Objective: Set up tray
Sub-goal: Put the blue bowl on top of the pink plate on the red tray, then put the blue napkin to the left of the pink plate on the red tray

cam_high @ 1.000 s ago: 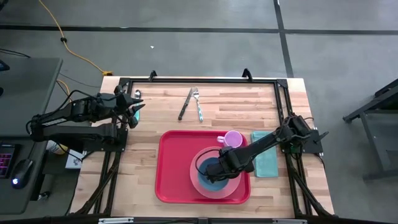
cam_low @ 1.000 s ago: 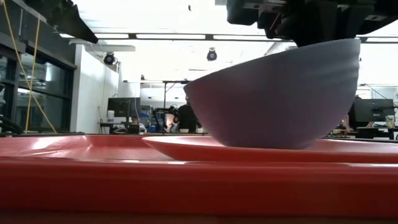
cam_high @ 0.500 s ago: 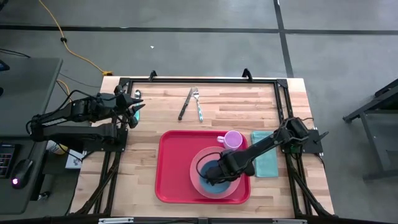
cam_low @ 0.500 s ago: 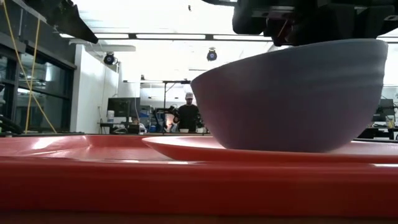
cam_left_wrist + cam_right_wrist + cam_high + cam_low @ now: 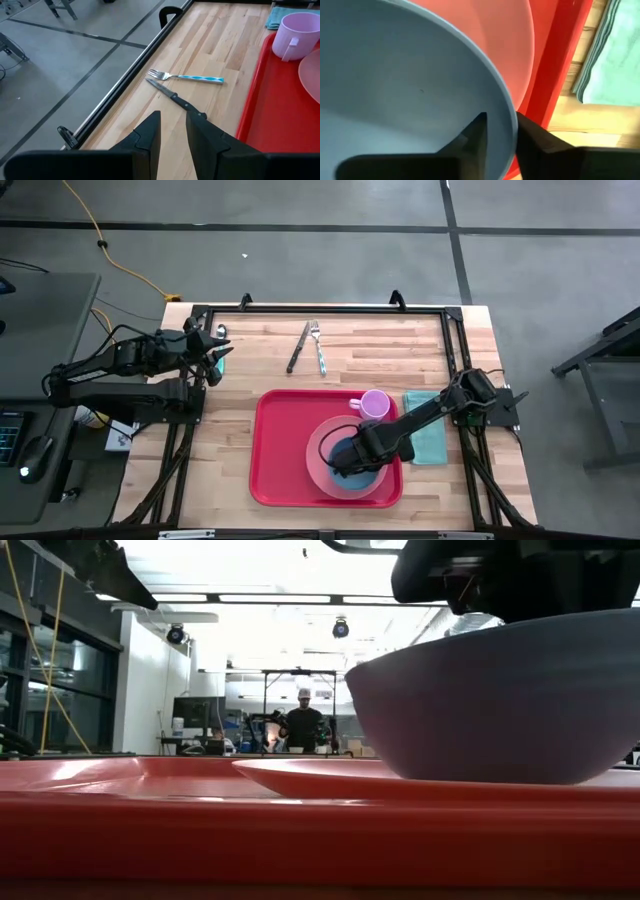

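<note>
The red tray (image 5: 275, 450) lies on the table's near half, with a round pink plate (image 5: 318, 455) on it. A blue bowl (image 5: 347, 471) sits on that plate; in the low view the bowl (image 5: 500, 700) stands level on the plate (image 5: 300, 775). My right gripper (image 5: 355, 452) is over the bowl and opening at its rim. A pink mug (image 5: 375, 403) stands on the tray's far right corner. My left gripper (image 5: 215, 355) waits at the table's far left, holding nothing, its fingers a narrow gap apart (image 5: 173, 117). My right gripper (image 5: 501, 130) is letting go of the blue bowl's rim (image 5: 507, 107), one finger inside the bowl and one outside. The fingers come from above, slanting in from the table's right. The bowl's base rests on the pink plate (image 5: 505, 40), and the bowl stands upright.
A knife (image 5: 298, 347) and a fork (image 5: 318, 345) lie side by side on the wood beyond the tray. A folded teal cloth (image 5: 430, 442) lies right of the tray. A black rail frames the table's edges. A person stands far off in the room.
My right gripper has carried the bowl a short way toward the table's near right across the plate. The bowl, tilted a second ago, now stands level on the plate. The left arm has kept still.
</note>
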Robot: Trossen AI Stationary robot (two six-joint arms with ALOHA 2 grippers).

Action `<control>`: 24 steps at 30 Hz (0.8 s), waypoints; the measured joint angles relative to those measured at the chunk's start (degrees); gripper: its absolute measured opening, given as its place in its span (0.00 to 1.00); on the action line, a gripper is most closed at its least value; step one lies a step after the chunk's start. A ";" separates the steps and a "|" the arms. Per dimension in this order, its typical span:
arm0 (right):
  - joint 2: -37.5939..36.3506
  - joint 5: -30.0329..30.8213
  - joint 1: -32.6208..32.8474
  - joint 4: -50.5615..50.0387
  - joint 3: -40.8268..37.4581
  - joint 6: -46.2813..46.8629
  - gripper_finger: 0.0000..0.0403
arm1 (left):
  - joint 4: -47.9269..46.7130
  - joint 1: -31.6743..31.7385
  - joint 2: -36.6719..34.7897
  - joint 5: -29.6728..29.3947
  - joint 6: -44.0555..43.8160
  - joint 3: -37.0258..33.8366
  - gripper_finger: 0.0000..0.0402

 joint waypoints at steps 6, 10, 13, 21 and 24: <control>0.00 -0.13 -0.04 -1.87 0.00 0.11 0.36 | 0.00 0.01 0.00 0.00 0.02 0.00 0.31; -0.11 -0.23 -0.15 -3.46 0.01 0.10 0.46 | 0.00 0.00 0.00 0.02 0.78 0.00 0.31; -1.33 0.22 -0.33 -3.48 0.02 0.04 0.50 | 0.00 0.01 -0.02 0.02 0.87 0.00 0.31; -8.60 4.09 -0.70 -6.10 0.09 -0.86 0.51 | 0.00 0.00 -0.02 0.04 0.87 0.00 0.31; -10.96 3.90 -1.14 -11.70 0.09 -0.17 0.51 | 0.00 0.01 -0.02 0.05 0.87 -0.01 0.31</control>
